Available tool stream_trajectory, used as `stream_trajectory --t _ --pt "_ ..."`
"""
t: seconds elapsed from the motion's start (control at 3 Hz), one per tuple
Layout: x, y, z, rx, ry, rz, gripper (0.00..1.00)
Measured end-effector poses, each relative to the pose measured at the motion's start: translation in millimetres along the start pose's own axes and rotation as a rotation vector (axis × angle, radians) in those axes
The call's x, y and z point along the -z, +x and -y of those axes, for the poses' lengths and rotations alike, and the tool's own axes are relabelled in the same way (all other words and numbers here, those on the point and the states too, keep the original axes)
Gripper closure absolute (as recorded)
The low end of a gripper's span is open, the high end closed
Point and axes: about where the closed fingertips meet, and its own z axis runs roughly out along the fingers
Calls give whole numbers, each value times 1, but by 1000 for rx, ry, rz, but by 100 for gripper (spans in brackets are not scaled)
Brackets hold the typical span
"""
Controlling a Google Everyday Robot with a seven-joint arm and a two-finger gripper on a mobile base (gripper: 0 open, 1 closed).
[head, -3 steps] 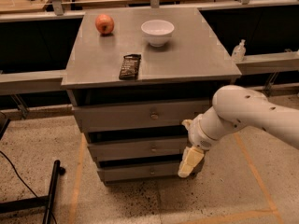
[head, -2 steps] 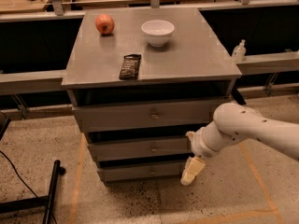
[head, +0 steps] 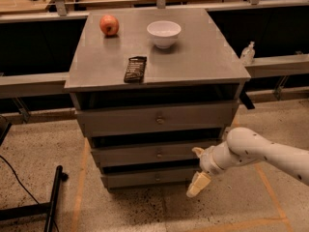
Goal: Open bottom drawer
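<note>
Three grey drawer fronts stack down the face of a grey cabinet [head: 87, 124], and its flat top serves as the counter [head: 203, 62]. A white robot arm [head: 263, 153] reaches in from 4 o'clock in the view, towards the cabinet's lower right corner. The widest drawer front [head: 120, 122] sits highest, with the mid-sized front [head: 125, 154] under it. The bottom drawer [head: 130, 179] is the lowest and narrowest front, at 6 o'clock from the counter and set back beneath the front above. The cream-tipped end effector [head: 198, 183] hangs at the arm's tip, pointing down towards 7 o'clock, just beside the bottom drawer's right end and at 3 o'clock from its knob [head: 157, 177]. It is spread open, but I cannot tell whether it touches the drawer. On the counter a white bowl [head: 163, 33] stands at 12 o'clock. A dark flat packet [head: 135, 69] lies near the front edge, at 7 o'clock from the bowl. A red apple [head: 109, 25] sits at 9 o'clock from the bowl.
</note>
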Motion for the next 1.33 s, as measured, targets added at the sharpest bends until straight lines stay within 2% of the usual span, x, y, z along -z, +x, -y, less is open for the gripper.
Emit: stream_trajectory --t 0.33,0.67,1.0,1.33 --pt "-10 6 9 -47 -32 222 0" --pt "-17 23 18 -59 -22 322 0" --pt "-18 21 18 -56 -23 316 0" --pt "-37 51 29 -34 40 296 0"
